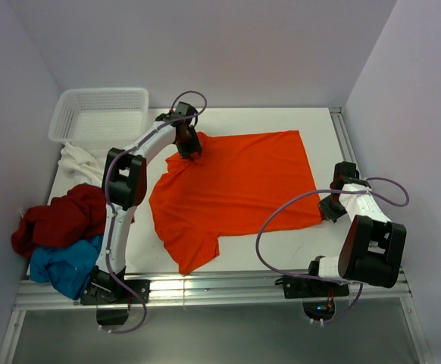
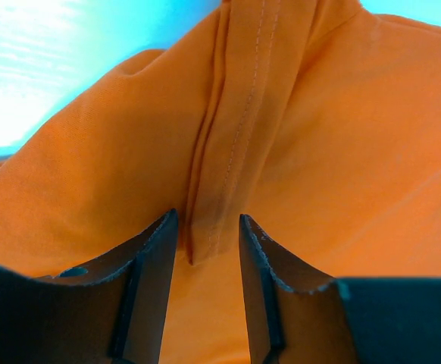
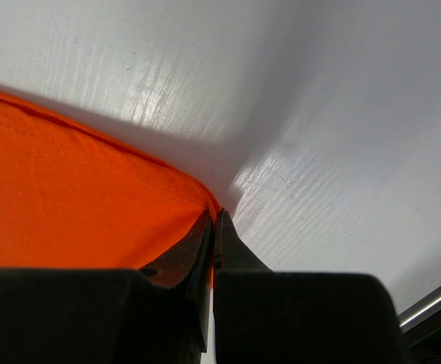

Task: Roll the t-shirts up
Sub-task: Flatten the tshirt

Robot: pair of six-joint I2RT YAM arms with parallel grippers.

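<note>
Fingers [image 2: 148, 280] of my left hand [image 1: 189, 146] are standing half apart astride a stitched fold at the far-left end of the orange t-shirt [image 1: 236, 189], gripping or not I cannot tell, and the shirt is lying lengthwise rightward across the bench [image 1: 323, 125] to my right hand [image 3: 214, 221], which is clamping tight on its near hem corner.

Pale lilac walls [image 1: 205, 45] enclose a white table [image 1: 320, 127].
</note>
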